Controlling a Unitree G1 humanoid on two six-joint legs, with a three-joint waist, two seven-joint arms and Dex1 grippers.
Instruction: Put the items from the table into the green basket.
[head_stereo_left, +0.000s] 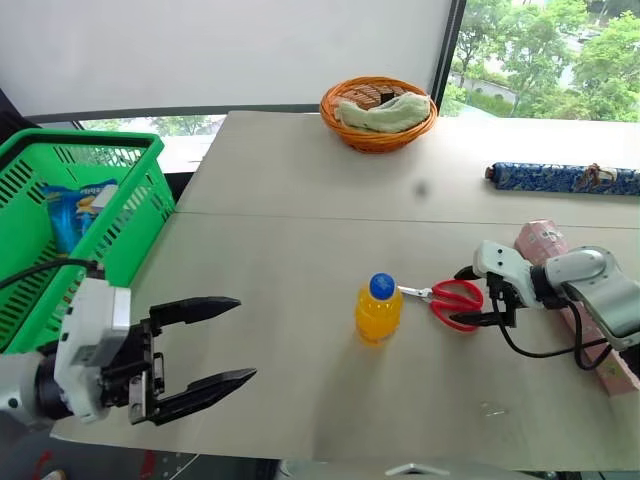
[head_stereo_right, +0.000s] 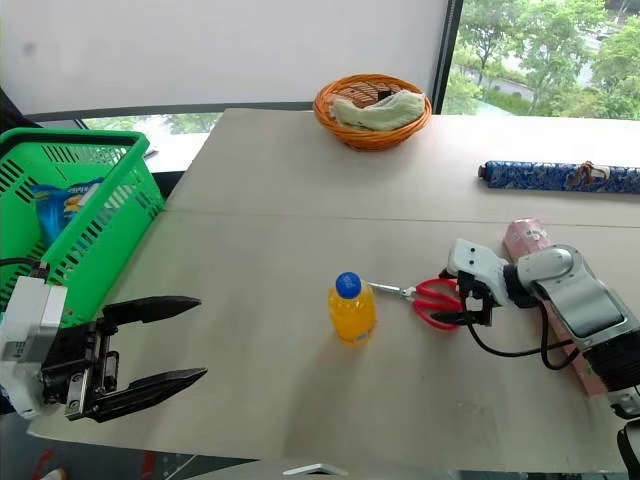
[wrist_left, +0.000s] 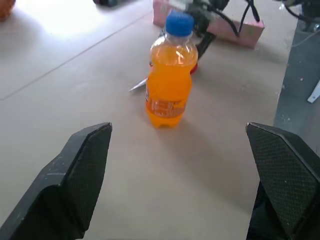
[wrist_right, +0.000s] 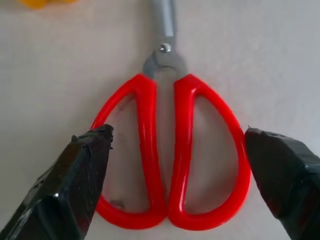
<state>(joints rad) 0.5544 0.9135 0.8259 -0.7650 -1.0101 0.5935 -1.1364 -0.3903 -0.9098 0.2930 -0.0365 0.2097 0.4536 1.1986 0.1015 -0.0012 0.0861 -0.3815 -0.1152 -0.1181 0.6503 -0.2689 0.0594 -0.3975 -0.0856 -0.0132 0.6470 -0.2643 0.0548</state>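
Now, table (head_stereo_left: 300, 300) with green basket (head_stereo_left: 130, 215) off its left edge, just behind the left pincer (head_stereo_left: 222, 342); that pincer hangs wide apart, empty, aimed at the bottle (head_stereo_left: 379, 310), which stands well ahead of it. Right pincer (head_stereo_left: 484, 298) spread wide, fingers either side of the scissors' (wrist_right: 170, 150) red handles, nothing clamped yet. Step in hand looks like grabbing the scissors; next move calls for dropping and closing on the handles, then carrying past the bottle to the basket. Wicker basket (head_stereo_left: 378, 112), blue roll (head_stereo_left: 565, 178) lie behind the right pincer, pink box under its arm, not in the way
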